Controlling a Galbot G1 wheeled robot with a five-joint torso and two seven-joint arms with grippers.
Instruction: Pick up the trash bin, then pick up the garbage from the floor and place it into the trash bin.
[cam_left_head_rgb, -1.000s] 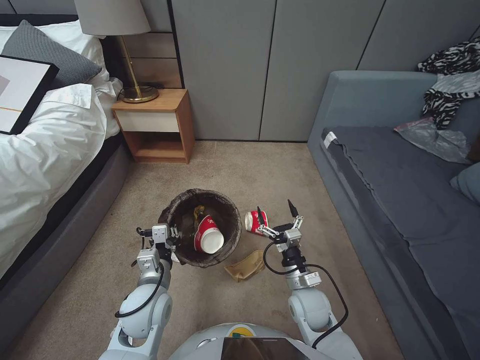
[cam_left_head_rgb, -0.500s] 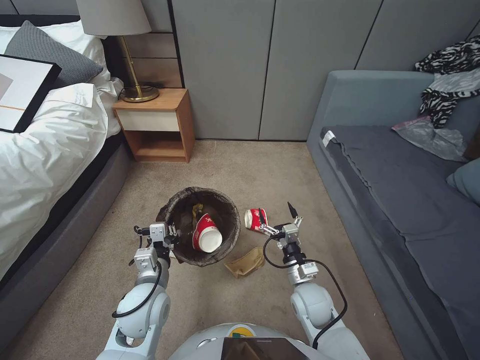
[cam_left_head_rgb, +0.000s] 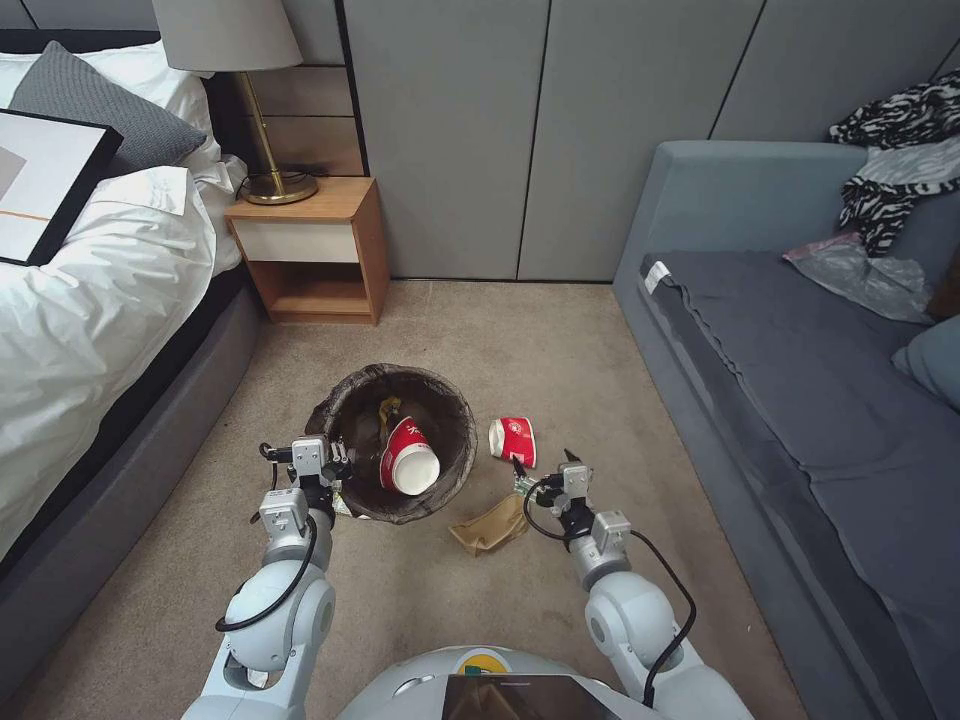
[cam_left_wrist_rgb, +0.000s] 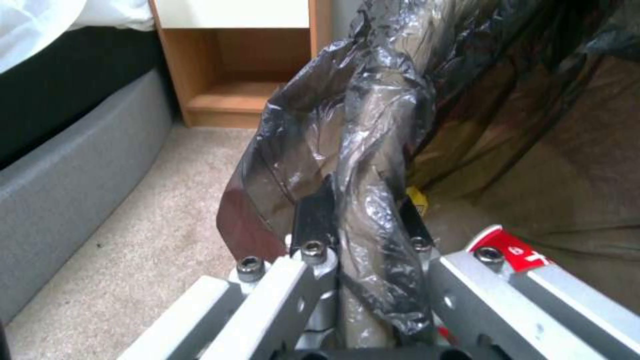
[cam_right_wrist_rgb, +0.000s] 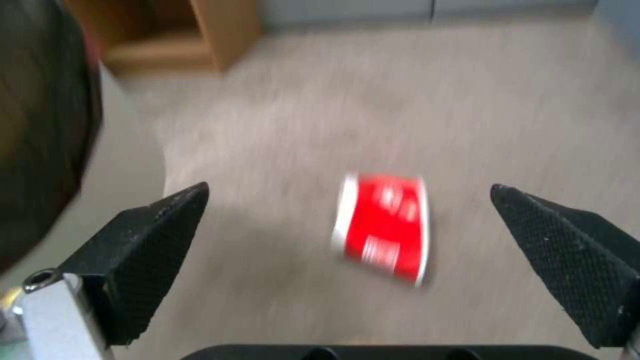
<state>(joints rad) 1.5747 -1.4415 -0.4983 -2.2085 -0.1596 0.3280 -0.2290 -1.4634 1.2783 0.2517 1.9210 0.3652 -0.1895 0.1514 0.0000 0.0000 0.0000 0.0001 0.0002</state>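
The dark-lined trash bin stands upright on the carpet, one red cup inside. Beside it lie another red cup and a tan paper bag

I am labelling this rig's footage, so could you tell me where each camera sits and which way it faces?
Head view: from the head, down at the carpet; both arms show, the left gripper and right gripper.
Left wrist view: along its fingers, clamped on the trash bin rim.
Right wrist view: past open fingers at a red cup, shared with the head view.

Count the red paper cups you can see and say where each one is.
2. One cup lies inside the trash bin; the other cup lies on the carpet right of the bin. More may be hidden under the bin's contents.
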